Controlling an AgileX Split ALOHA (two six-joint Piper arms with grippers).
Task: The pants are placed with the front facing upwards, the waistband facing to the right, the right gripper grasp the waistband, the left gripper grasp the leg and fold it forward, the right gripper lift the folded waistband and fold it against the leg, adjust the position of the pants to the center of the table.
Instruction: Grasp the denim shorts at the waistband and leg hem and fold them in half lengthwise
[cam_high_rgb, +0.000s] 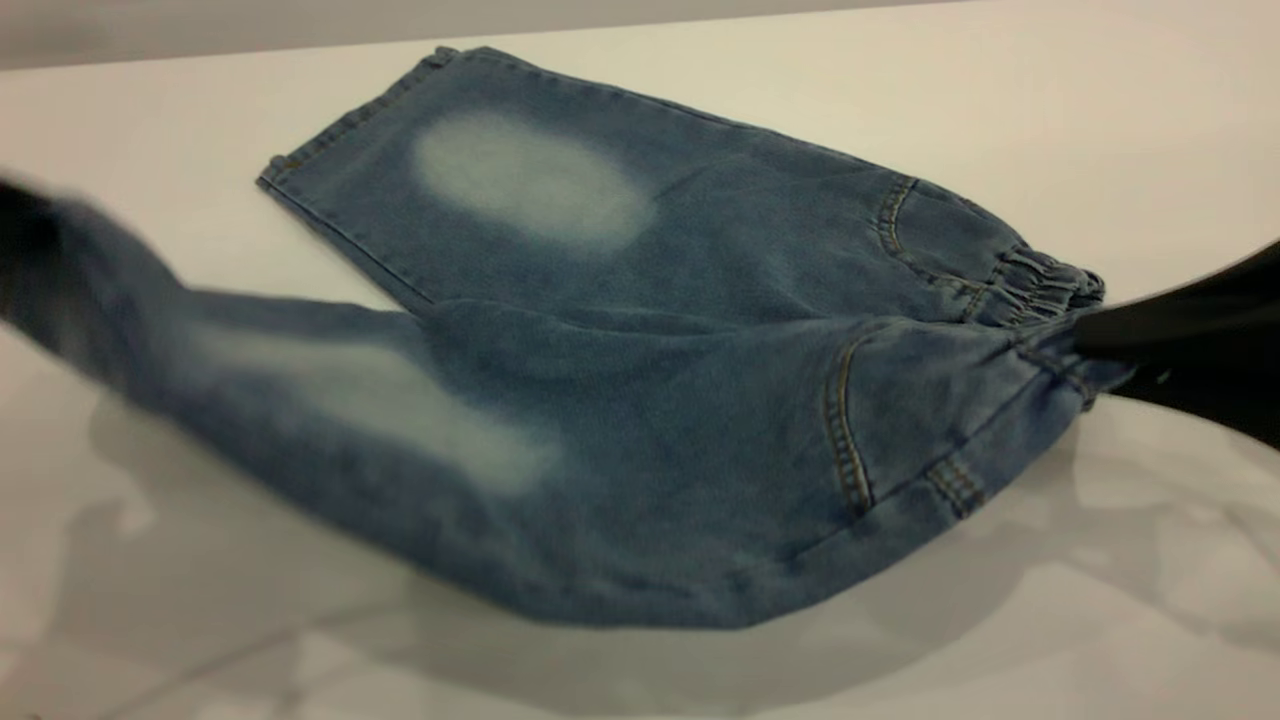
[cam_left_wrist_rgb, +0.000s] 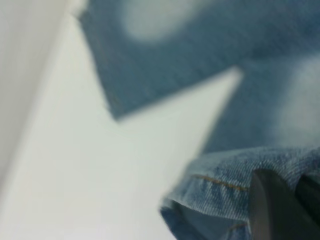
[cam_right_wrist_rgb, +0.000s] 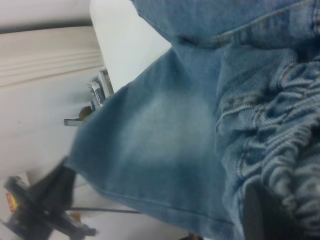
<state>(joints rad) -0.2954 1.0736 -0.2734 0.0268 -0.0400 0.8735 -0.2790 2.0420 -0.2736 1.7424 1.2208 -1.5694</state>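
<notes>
Both ends of the pants (cam_high_rgb: 640, 400) are held above the table (cam_high_rgb: 200, 650): the waistband (cam_high_rgb: 1050, 300) is clamped by the right gripper (cam_high_rgb: 1085, 340), and the near leg's hem is pinched by the left gripper (cam_high_rgb: 30, 260). The far leg is left flat on the white surface.

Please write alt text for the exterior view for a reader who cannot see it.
Blue denim pants lie on a white table, the near leg lifted off it at left by the left end effector. The black right end effector grips the waistband at right.
</notes>
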